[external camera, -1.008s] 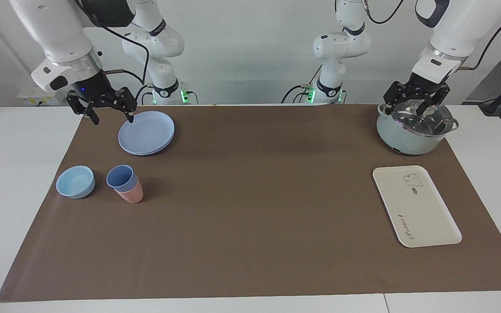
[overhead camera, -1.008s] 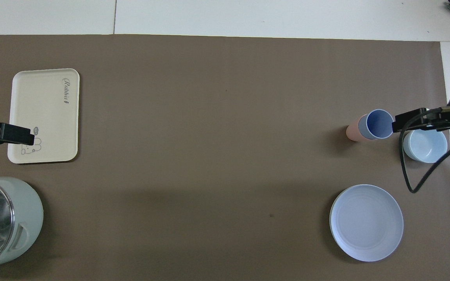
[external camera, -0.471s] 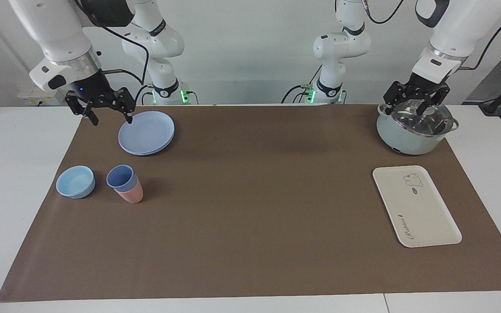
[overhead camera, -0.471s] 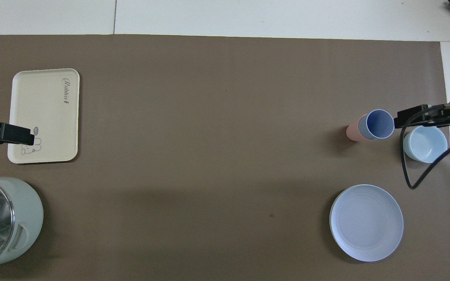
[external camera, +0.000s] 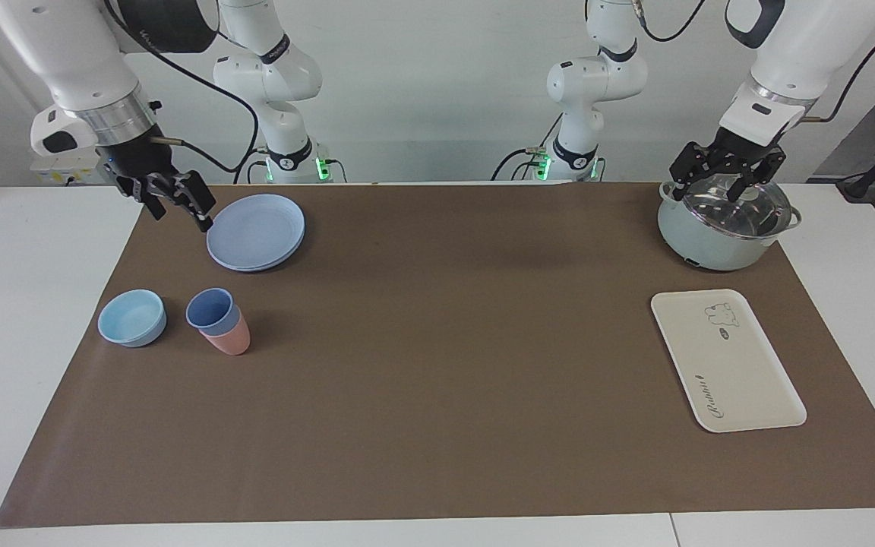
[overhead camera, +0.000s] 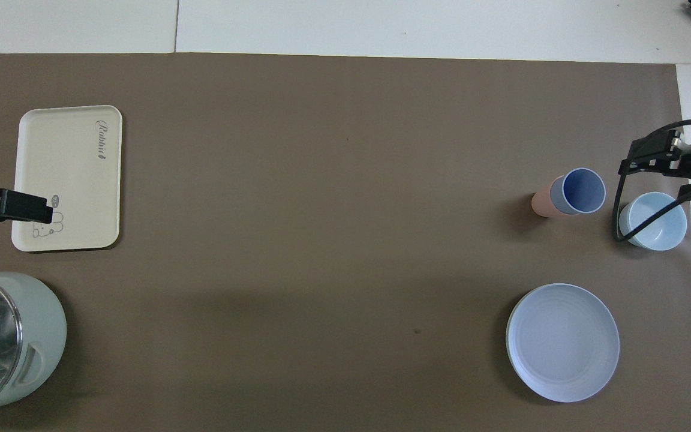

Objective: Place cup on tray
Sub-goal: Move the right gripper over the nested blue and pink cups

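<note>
The periwinkle-blue cup [external camera: 212,309] [overhead camera: 583,190] stands nested inside a pink cup [external camera: 229,341] on the brown mat, toward the right arm's end of the table. The cream tray [external camera: 726,361] [overhead camera: 69,177], with its bear drawing, lies bare toward the left arm's end. My right gripper [external camera: 182,219] [overhead camera: 639,161] hangs raised near the cup, open with nothing between its fingers. My left gripper [external camera: 724,190] waits open high above the tray.
A round blue plate [external camera: 256,231] [overhead camera: 562,342] lies nearer the robots than the cups. A light-blue bowl [external camera: 132,317] [overhead camera: 652,220] sits beside the cups. A pale green pot [external camera: 722,226] with a glass lid stands nearer the robots than the tray.
The right gripper has swung away from the plate toward the right arm's end of the table, turned, and its fingers have narrowed somewhat. The left arm, cup and tray have not moved.
</note>
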Controlling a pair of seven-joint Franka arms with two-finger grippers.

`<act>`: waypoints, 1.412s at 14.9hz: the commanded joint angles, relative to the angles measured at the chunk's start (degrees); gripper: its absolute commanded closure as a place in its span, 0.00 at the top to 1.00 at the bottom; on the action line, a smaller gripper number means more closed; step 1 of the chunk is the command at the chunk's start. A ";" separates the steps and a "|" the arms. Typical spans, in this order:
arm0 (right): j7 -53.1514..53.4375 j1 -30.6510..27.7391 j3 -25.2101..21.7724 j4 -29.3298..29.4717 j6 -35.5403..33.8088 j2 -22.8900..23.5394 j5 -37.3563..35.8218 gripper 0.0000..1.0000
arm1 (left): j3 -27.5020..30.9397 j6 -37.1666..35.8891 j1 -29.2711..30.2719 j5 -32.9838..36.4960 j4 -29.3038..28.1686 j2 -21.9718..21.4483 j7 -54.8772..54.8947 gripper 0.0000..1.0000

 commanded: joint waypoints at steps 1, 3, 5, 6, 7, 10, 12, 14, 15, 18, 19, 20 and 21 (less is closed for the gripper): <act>4.58 -4.88 0.19 -0.48 3.41 2.73 3.49 0.94 | -0.20 0.42 0.53 -0.16 -1.70 -1.60 -0.48 1.00; 8.78 -5.24 0.11 -0.21 4.99 4.66 3.49 0.94 | -0.20 0.42 0.53 -0.16 -1.70 -1.60 -0.48 1.00; 11.44 -6.99 0.20 1.09 5.87 8.69 5.49 0.94 | -0.20 0.42 0.53 -0.16 -1.70 -1.60 -0.48 1.00; 11.45 -7.70 0.11 2.24 5.96 11.15 7.34 0.94 | -0.20 0.42 0.53 -0.16 -1.70 -1.60 -0.48 1.00; 11.45 -8.49 0.19 2.94 6.31 13.61 7.96 0.94 | -0.20 0.42 0.53 -0.16 -1.70 -1.60 -0.48 1.00; 12.41 -9.46 0.11 3.92 10.79 18.02 8.23 0.94 | -0.20 0.42 0.53 -0.16 -1.70 -1.60 -0.48 1.00; 13.73 -11.12 0.19 4.27 11.23 21.18 10.94 0.94 | -0.20 0.42 0.53 -0.16 -1.70 -1.60 -0.48 1.00; 14.43 -11.39 0.19 4.36 11.76 23.47 11.75 0.94 | -0.20 0.42 0.53 -0.16 -1.70 -1.60 -0.48 1.00; 16.61 -11.48 0.11 4.27 12.11 24.00 12.18 0.94 | -0.20 0.42 0.53 -0.16 -1.70 -1.60 -0.48 1.00; 19.09 -13.85 0.28 4.27 11.33 27.77 14.63 0.94 | -0.20 0.42 0.53 -0.16 -1.70 -1.60 -0.48 1.00; 19.09 -14.64 0.28 4.27 11.32 28.92 17.26 0.94 | -0.20 0.42 0.53 -0.16 -1.70 -1.60 -0.48 1.00; 19.18 -14.65 0.28 4.27 11.24 29.54 18.94 0.94 | -0.20 0.42 0.45 -0.16 -1.70 -1.60 -0.48 1.00; 19.62 -14.30 0.37 4.27 11.15 29.72 19.13 0.94 | -0.20 -0.10 0.53 -0.16 -1.88 -1.69 -0.48 1.00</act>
